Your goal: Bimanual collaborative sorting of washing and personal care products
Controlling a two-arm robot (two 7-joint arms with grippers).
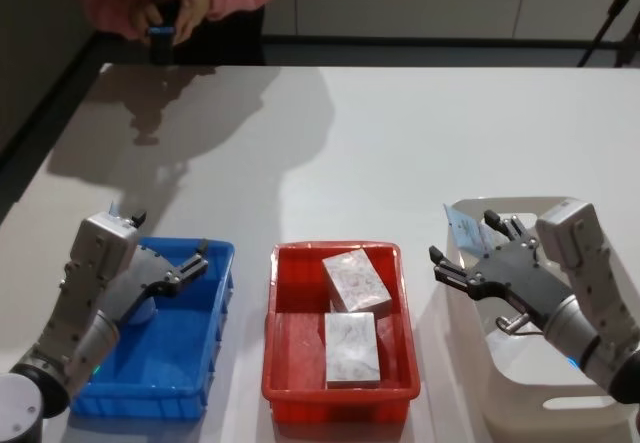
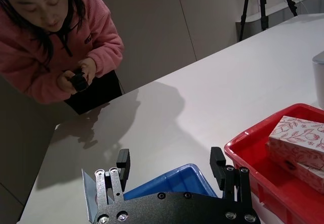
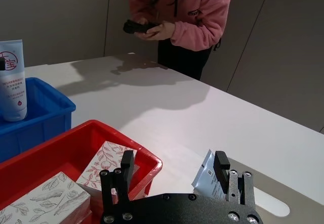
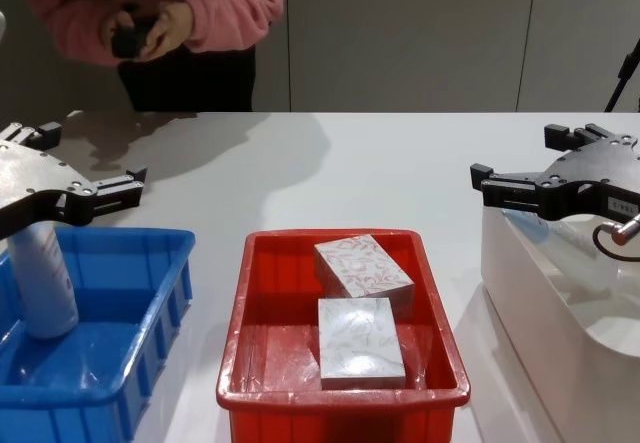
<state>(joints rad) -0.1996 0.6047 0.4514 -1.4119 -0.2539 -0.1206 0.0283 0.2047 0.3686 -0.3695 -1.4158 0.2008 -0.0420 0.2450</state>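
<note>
— White counter (image 1: 400, 133), three containers in a row: blue crate (image 1: 222, 323), red crate (image 1: 275, 343), white tub (image 1: 560, 401). Where is trouble likeliest?

— Start with the right hand (image 1: 463, 246). It hangs over the tub with its fingers spread wide, gripping nothing. The pale blue tube (image 1: 464, 229) leans inside the tub with its crimped end up, just beside one finger. I can't tell whether they touch.

— So a bad pinch?

— That's my worry. The crimped end looks thin and flat. If the hand closes off-centre, it may only nudge the tube down the tub's wall. Or it may catch a corner, and the tube could swing and slip out on the lift.

— And the left hand (image 1: 195, 261)?

— Also spread and empty, over the blue crate. An upright tube (image 4: 40, 273) stands on end just below it. A careless sideways sweep could topple it, perhaps over the low wall.

— The boxes?

— The red-leaf box (image 1: 355, 279) and the grey-leaf box (image 1: 352, 349) lie touching in the red crate. If both arms reach for that middle crate together, they could clash.
</note>
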